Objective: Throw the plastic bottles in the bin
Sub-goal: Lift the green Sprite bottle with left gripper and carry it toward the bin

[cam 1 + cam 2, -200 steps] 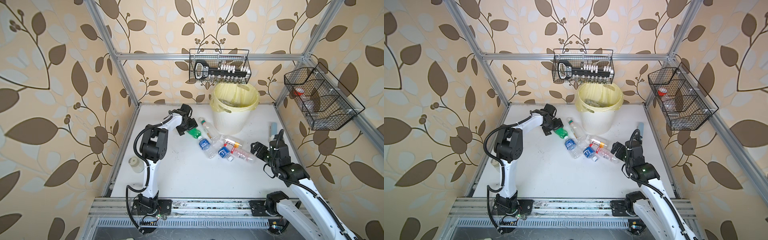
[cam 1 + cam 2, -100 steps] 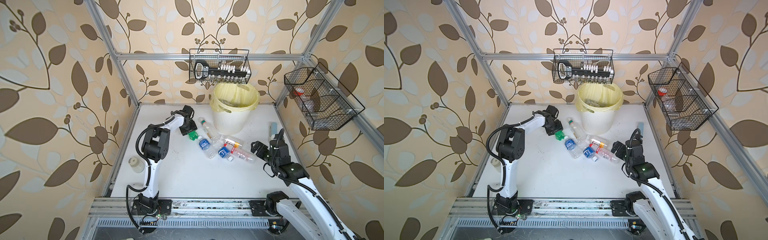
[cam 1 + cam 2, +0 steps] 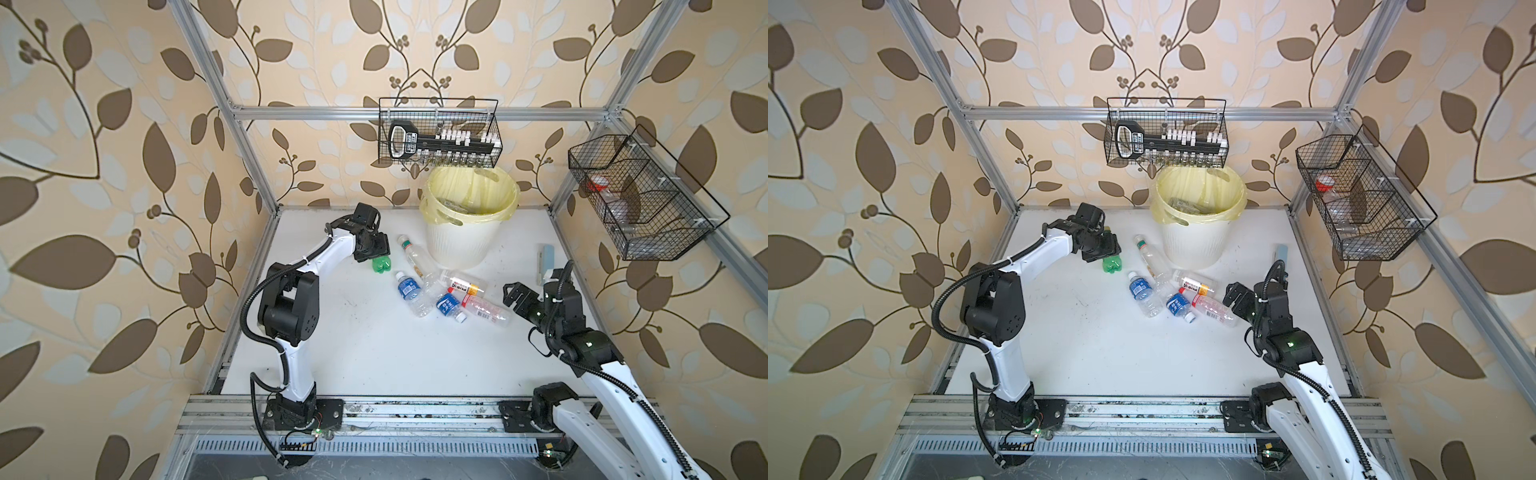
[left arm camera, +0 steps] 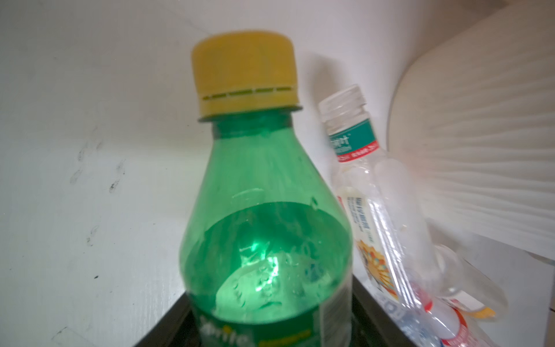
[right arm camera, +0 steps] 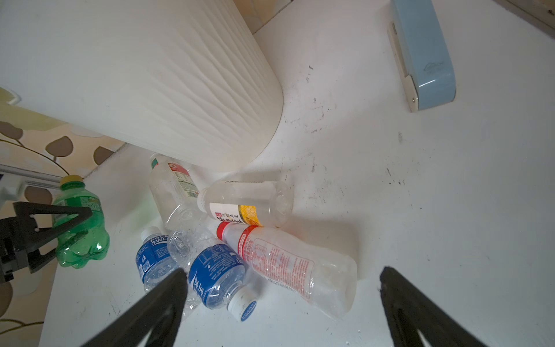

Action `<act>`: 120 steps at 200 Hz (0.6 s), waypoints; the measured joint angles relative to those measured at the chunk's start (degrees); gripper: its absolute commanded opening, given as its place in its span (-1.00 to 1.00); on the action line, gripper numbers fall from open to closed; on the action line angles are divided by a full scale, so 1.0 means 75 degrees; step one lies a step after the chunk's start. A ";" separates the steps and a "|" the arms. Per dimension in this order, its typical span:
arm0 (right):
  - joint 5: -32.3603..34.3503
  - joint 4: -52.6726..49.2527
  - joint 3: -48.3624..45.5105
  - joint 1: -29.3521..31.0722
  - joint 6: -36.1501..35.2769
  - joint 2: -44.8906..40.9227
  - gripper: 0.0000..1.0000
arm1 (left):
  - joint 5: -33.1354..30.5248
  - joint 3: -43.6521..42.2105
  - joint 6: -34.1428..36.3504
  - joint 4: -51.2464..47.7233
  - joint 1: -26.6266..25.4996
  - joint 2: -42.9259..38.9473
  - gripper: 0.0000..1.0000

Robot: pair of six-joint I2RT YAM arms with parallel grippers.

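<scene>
Left pincer [image 3: 376, 253] is clenched round the green bottle [image 3: 381, 266] on the bench [image 3: 353, 332] near the bin [image 3: 457, 245], right pincer [image 3: 510, 296] gapes idle, and I worry the slick round plastic could squirt free mid-lift, missing the tall rim.

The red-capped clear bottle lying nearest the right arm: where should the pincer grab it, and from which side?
Probably around its mid-body, squeezed across the width, coming from above. The red-capped bottle lies flat on the table, base end free, while its cap end lies close beside the blue-labelled bottle. The open right pincer faces it.
</scene>
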 measured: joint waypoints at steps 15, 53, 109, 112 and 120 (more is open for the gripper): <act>-0.0073 -0.0038 0.0000 0.0000 0.0032 -0.0009 1.00 | 0.0201 0.0000 0.0207 -0.0035 0.0000 -0.0233 0.32; -0.0254 -0.0149 -0.0017 0.0000 0.0111 -0.0052 1.00 | 0.0522 -0.0108 0.0673 -0.0169 0.0000 -0.0685 0.31; -0.0399 -0.0326 -0.0026 0.0000 0.0163 -0.0210 1.00 | 0.0970 -0.0090 0.1262 -0.0731 0.0000 -0.0950 0.31; -0.0399 -0.0338 -0.0029 0.0000 0.0166 -0.0236 1.00 | 0.1003 -0.0090 0.1291 -0.0752 0.0000 -0.0962 0.31; -0.0405 -0.0356 -0.0041 0.0000 0.0172 -0.0297 1.00 | 0.1084 -0.0090 0.1393 -0.0793 0.0000 -0.1011 0.31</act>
